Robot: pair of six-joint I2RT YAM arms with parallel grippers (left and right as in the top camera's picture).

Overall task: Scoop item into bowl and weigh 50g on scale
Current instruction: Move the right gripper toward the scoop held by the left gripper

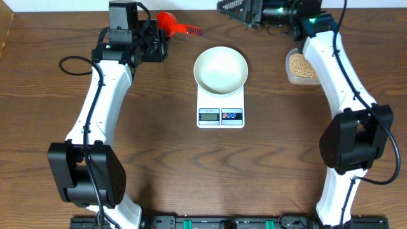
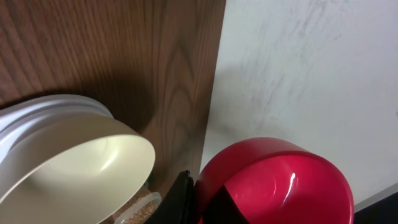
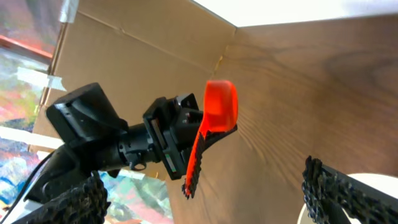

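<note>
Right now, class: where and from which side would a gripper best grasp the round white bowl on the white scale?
Probably the rim of the round white bowl, from above, one finger inside, one outside: it sits upright and open-topped, likely too wide to span.

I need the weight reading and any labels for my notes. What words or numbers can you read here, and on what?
Scale display: too small to read.
Scale buttons: any marks are too small to read.
Bowl and scoop: no text visible.
Nothing else readable in any view.
</note>
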